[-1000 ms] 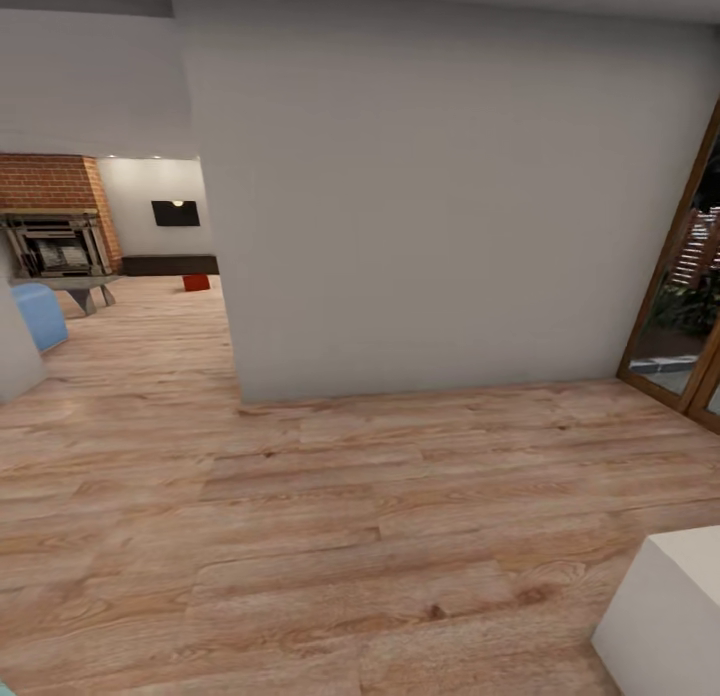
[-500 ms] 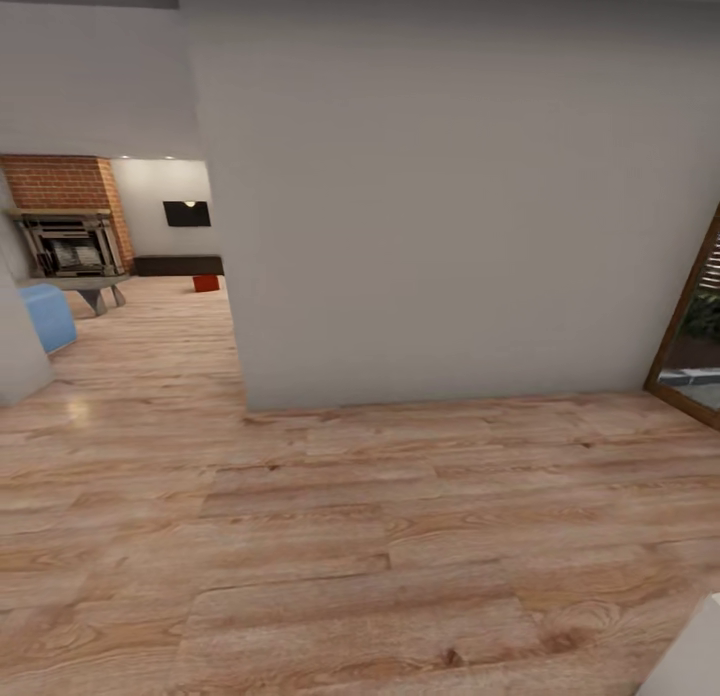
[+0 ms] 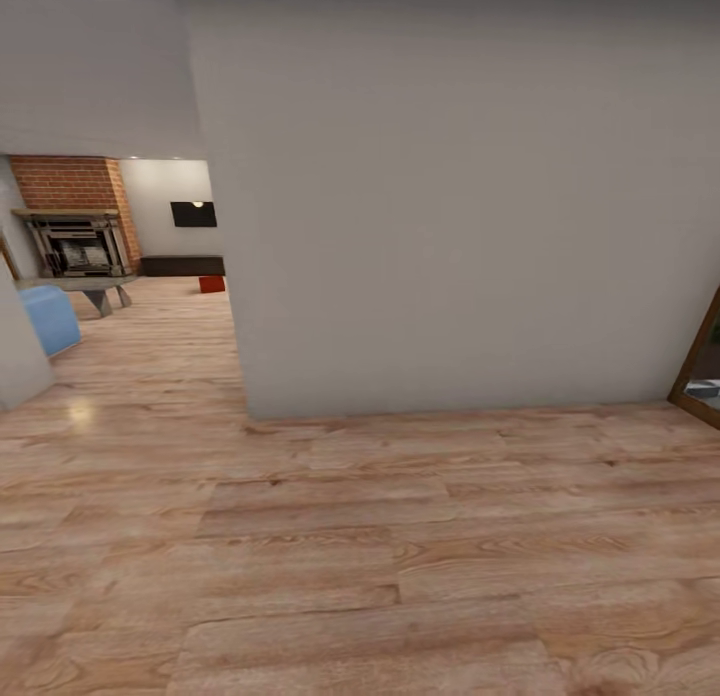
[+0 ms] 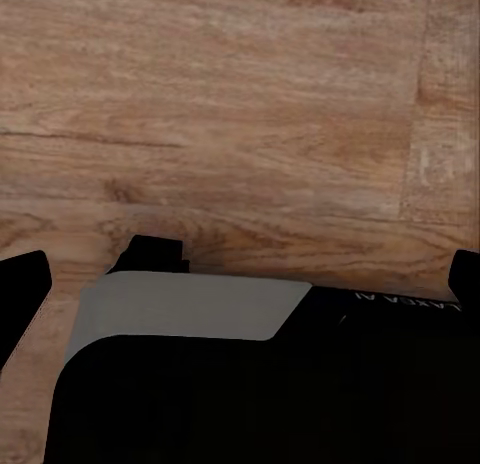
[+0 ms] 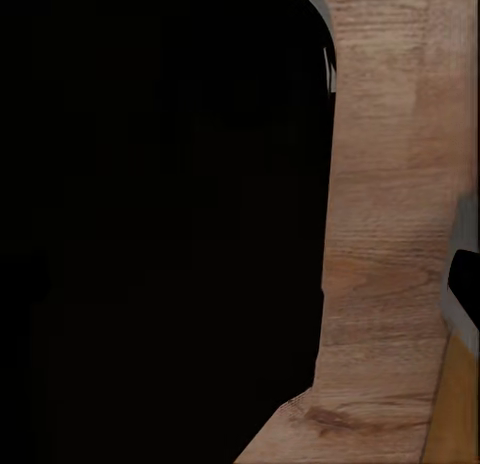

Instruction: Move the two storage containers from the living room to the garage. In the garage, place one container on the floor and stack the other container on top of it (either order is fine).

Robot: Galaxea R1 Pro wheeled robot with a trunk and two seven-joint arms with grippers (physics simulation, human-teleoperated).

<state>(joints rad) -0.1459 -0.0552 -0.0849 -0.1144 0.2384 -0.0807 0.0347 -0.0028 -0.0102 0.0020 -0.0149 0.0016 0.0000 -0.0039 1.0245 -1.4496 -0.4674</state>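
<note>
One storage container (image 3: pixel 211 284), small and orange-red, stands on the wood-plank floor far off in the living room (image 3: pixel 130 306), partly cut off by the wall's corner. In the left wrist view my left gripper (image 4: pixel 242 280) is open, its black fingertips (image 4: pixel 22 289) wide apart over the planks, with nothing between them. In the right wrist view a black mass covers most of the picture and one dark fingertip (image 5: pixel 463 274) shows at the edge, so its state is unclear. The garage is out of view.
A big pale wall (image 3: pixel 450 206) stands straight ahead, its corner (image 3: pixel 240 376) bordering the opening to the living room. Beyond are a brick fireplace (image 3: pixel 75 201), a grey low table (image 3: pixel 95 288), a blue sofa (image 3: pixel 48 318), a TV (image 3: pixel 193 213) and a dark cabinet (image 3: pixel 180 265). A wooden door frame (image 3: pixel 700 361) is at the right.
The camera has turned left: the wall and door frame slid to the right, and the white block at the lower right left the picture. The container stays put.
</note>
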